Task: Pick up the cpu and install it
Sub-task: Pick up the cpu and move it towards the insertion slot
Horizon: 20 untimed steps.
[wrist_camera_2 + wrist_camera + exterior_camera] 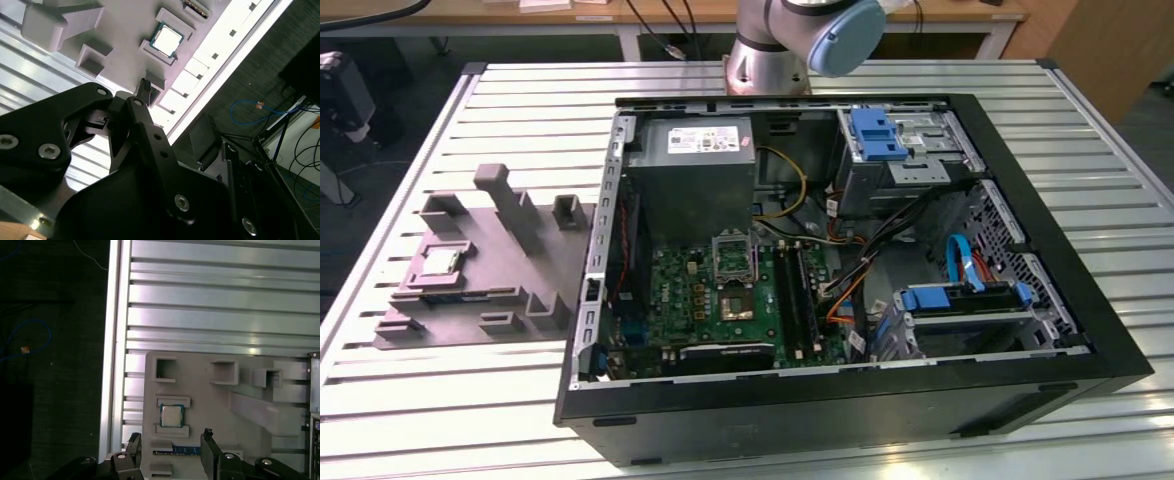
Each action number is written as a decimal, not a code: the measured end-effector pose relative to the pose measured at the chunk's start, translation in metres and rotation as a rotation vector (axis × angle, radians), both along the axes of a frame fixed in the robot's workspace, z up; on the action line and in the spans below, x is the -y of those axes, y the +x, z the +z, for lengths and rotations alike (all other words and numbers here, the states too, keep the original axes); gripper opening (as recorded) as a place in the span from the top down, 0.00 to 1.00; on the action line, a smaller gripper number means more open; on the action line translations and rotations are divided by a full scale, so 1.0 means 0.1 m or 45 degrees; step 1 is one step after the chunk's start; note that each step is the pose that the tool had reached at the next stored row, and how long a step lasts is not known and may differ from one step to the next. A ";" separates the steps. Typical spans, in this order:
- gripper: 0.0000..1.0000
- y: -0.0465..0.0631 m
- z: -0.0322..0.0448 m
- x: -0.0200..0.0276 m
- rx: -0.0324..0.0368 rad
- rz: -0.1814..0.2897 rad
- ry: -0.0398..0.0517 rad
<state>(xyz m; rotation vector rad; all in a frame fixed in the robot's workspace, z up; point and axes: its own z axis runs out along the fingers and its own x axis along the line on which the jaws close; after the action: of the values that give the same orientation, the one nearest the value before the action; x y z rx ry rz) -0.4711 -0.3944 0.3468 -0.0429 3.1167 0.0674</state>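
First wrist view, gripper: we see its two fingers spread wide, with nothing between them
Cpu: it lies flat in a square pocket of the grey tray, near the fingertips, not touched
Table: slatted metal, it carries the tray
Computer case: in the exterior view we find it open, beside the tray, toward the exterior view's right

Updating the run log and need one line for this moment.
gripper: open, empty, over grey holder | cpu: in holder pocket, not gripped | pick: not yet done
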 end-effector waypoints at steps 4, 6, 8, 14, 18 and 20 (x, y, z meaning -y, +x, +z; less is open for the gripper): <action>0.41 0.00 -0.008 0.000 0.0001 0.000 0.000; 0.41 0.00 -0.013 0.000 0.0001 0.000 0.000; 0.41 0.00 -0.016 0.000 0.0000 0.000 0.000; 0.41 0.00 -0.031 0.000 0.0000 0.000 0.000; 0.41 0.00 -0.041 0.000 0.0000 0.000 0.000; 0.41 0.00 -0.046 0.000 0.0000 0.000 0.000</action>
<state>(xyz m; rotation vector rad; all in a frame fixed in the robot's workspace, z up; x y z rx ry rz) -0.4711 -0.3944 0.3423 -0.0429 3.1168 0.0674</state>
